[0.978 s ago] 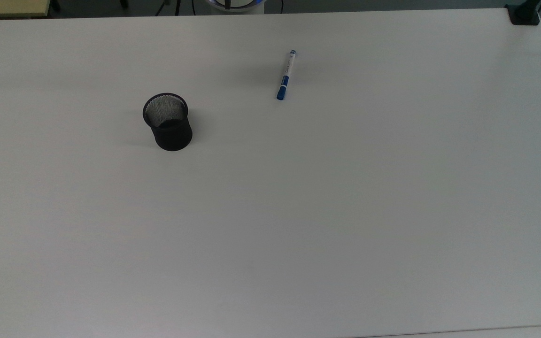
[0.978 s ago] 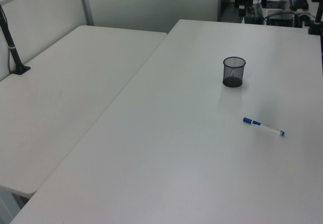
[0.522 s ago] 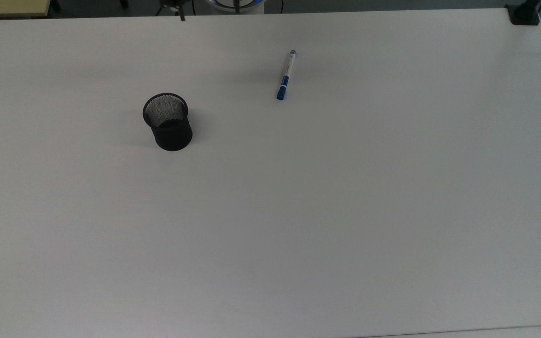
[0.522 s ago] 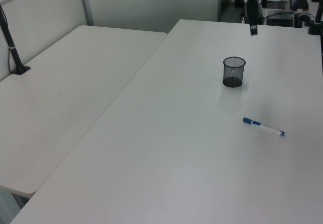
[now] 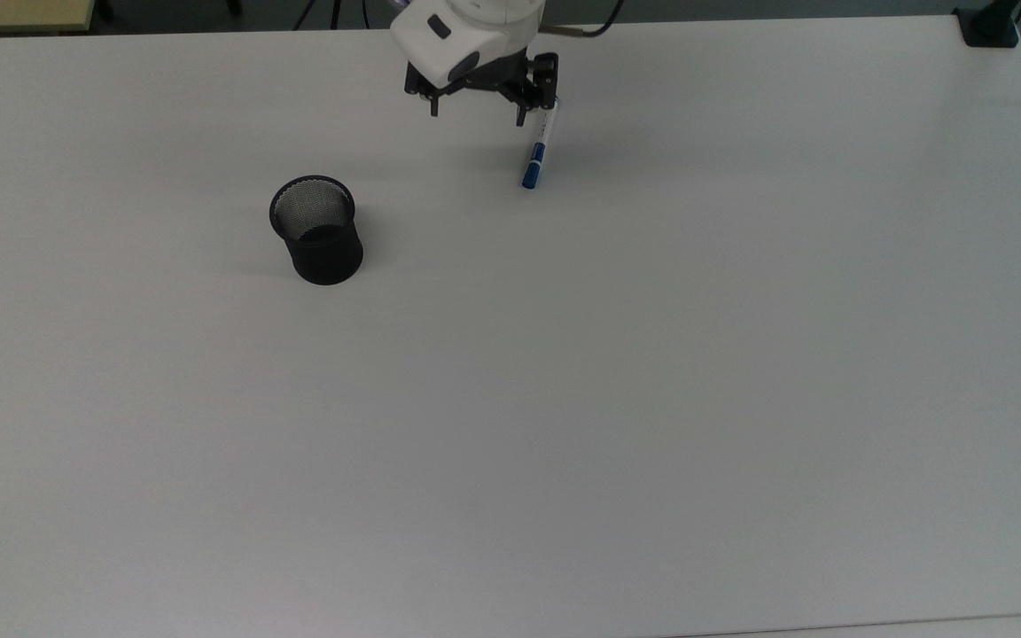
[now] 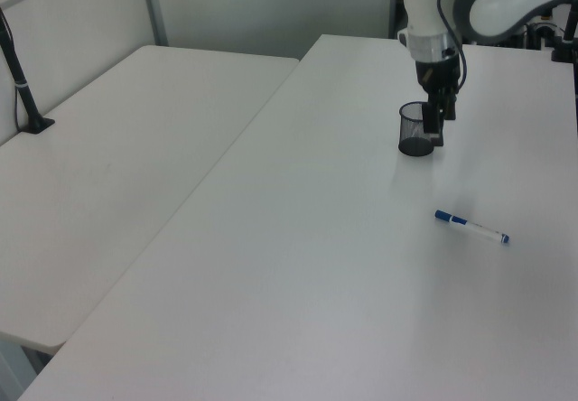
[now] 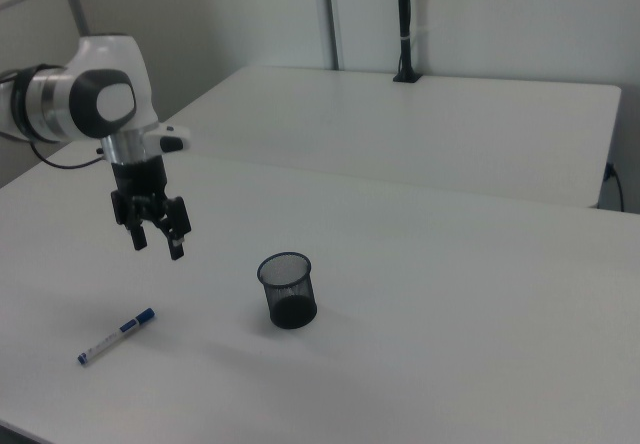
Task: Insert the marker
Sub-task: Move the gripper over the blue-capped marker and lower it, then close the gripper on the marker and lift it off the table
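Above the white table [image 5: 652, 399] my gripper [image 5: 478, 112] has swung into the scene within the last second, fingers spread wide and holding nothing. So the reach for the marker [image 5: 538, 149] is only beginning: it lies flat, untouched, well apart from the black mesh cup [image 5: 316, 229]. From the top view I seem nearly over the marker's tail; the right view shows my gripper [image 7: 158, 241] high above it.

A black mesh cup [image 5: 316, 229] stands upright on a white table [image 5: 564, 399]. A second white table [image 6: 135, 148] adjoins it, and a black pole [image 7: 403, 24] rises from the second table's far edge.
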